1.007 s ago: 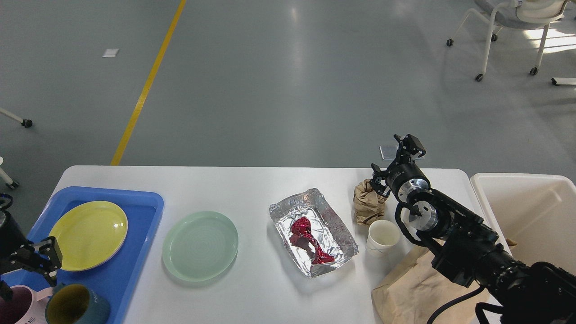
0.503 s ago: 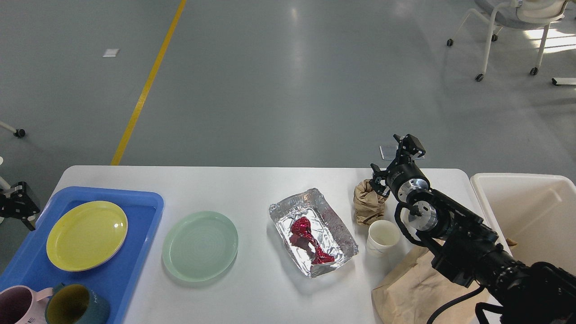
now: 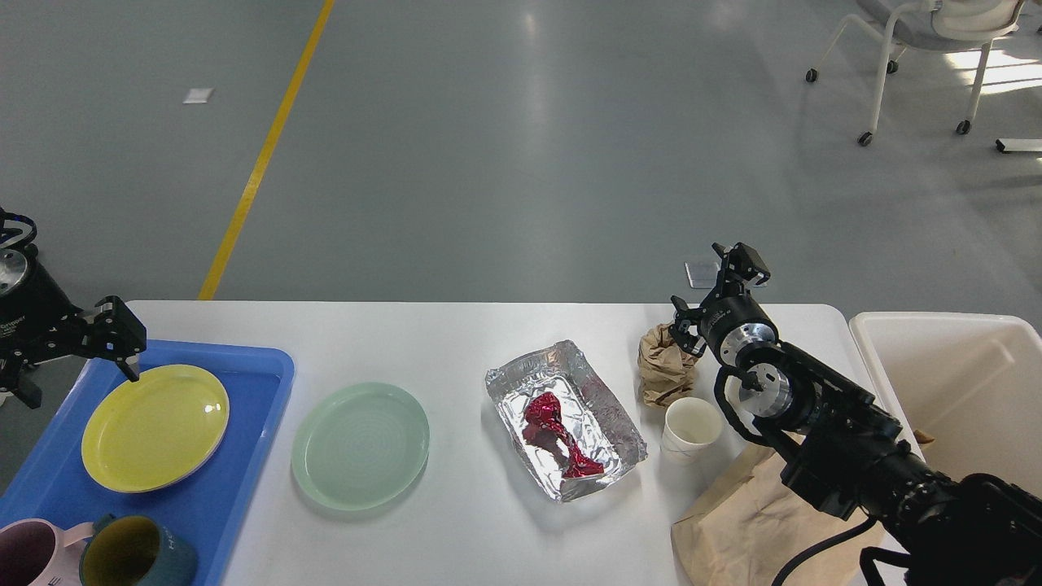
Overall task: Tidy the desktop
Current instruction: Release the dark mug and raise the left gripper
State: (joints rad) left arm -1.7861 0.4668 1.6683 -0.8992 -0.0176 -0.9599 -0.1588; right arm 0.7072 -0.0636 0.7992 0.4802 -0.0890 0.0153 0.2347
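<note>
The white desktop (image 3: 456, 342) holds a pale green plate (image 3: 361, 443), a foil tray (image 3: 602, 407) with a red wrapper (image 3: 558, 435) in it, a crumpled brown paper ball (image 3: 663, 370), a white paper cup (image 3: 690, 429) and a flat brown paper bag (image 3: 749, 521). My right gripper (image 3: 700, 281) hovers open just above and behind the paper ball, holding nothing. Over the far left corner of the blue tray (image 3: 244, 423), my left gripper (image 3: 81, 382) stands open and empty, one finger beside the yellow plate (image 3: 155, 427).
On the blue tray's near end sit a pink mug (image 3: 24, 553) and a dark teal mug (image 3: 134, 553). A cream-white bin (image 3: 961, 382) stands off the desktop's right end. My right arm lies over the paper bag. A chair (image 3: 912, 49) stands far back right.
My left gripper has risen from beside the mugs at the tray's near left, swung out past the left edge, and come to the tray's far left corner. The right arm has not moved.
</note>
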